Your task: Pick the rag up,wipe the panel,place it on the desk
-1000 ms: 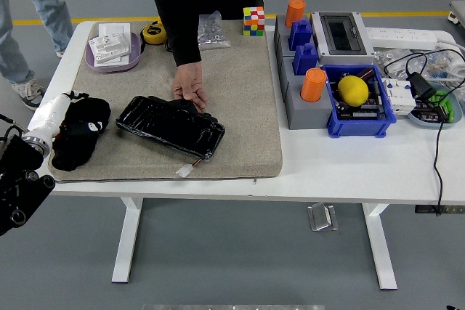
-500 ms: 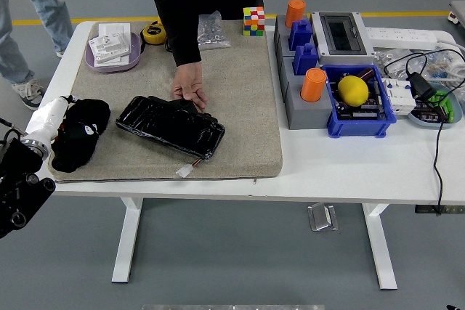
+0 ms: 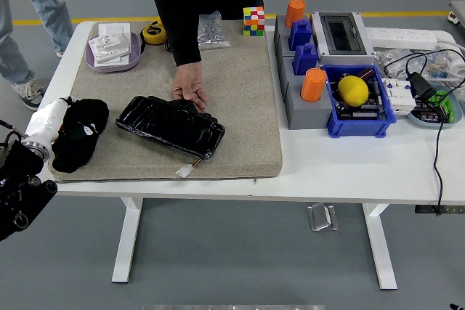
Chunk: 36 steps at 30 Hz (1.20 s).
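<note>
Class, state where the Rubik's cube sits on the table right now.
In the head view, the Rubik's cube sits at the mat's far edge, between the bag of screws and the grey block.

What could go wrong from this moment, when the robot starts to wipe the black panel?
1. A person's hand rests at the far edge of the black panel; a wiping stroke might hit it.
2. The panel's small white connector lies close to the near edge of the mat; a push might drag it off.
3. The left hand sits at the table's left edge with the dark rag, which might drop to the floor.
</note>
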Motion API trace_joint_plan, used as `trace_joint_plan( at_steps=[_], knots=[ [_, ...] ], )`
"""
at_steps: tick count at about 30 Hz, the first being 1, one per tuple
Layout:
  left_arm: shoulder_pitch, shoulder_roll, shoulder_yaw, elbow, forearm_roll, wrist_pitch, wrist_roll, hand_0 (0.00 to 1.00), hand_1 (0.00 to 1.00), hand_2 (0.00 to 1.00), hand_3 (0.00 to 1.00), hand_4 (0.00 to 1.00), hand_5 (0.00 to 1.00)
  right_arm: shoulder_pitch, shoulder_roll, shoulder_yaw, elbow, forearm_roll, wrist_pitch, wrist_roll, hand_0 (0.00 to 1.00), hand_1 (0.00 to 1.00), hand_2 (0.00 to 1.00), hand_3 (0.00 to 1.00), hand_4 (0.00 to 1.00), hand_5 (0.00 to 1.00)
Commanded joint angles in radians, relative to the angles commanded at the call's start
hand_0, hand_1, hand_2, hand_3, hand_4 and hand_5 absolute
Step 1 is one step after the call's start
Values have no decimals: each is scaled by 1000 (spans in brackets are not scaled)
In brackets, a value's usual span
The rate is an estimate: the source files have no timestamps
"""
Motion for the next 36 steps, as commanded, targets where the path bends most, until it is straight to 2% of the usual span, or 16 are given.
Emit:
trace_joint_plan(
  at_steps=[2,3,8,9,14,15,20,22,27,31,36],
  knots=[
    [0,-1,-1,-2,-3,14,-7,310,308,696,556,529,60,0,0,0,0,0,0,0,720,618,666,580,963,535],
    [0,0,0,-3,-8,21,-12,269,248,564,505,386,2,0,1,0,0,0,0,0,720,619,666,579,964,536],
    [1,1,2,-12,-22,52,-33,269,248,564,505,386,2,0,2,-4,-1,3,1,0,720,619,666,579,964,536],
    [1,2,3,-14,-27,58,-38,251,240,519,417,383,2,0,1,-5,-2,4,1,0,720,618,666,580,965,535],
    [0,2,1,-17,-26,71,-35,251,240,519,417,383,2,1,2,-6,-3,7,2,0,720,618,666,580,965,535],
    [0,2,-1,-17,-23,72,-33,236,230,495,367,321,2,1,2,-6,-3,7,2,0,720,618,666,579,964,536],
    [0,3,-13,-27,-14,71,-32,236,230,495,367,321,2,2,2,-10,-2,9,2,0,720,618,666,579,964,536],
    [0,3,-25,-38,-5,72,-32,235,229,486,355,290,2,1,3,-11,-3,10,3,0,720,618,666,579,964,536],
    [-1,9,-37,-104,19,68,-20,232,229,485,352,270,2,1,3,-11,-2,11,4,0,720,618,666,579,964,536],
    [-6,3,-34,-174,45,62,-4,232,229,485,352,270,2,3,4,-12,-2,11,4,2,720,618,666,579,964,536],
    [-23,-7,21,-212,37,61,2,229,227,486,354,277,2,2,5,-11,-2,10,5,2,720,618,667,578,964,536]
  ],
)
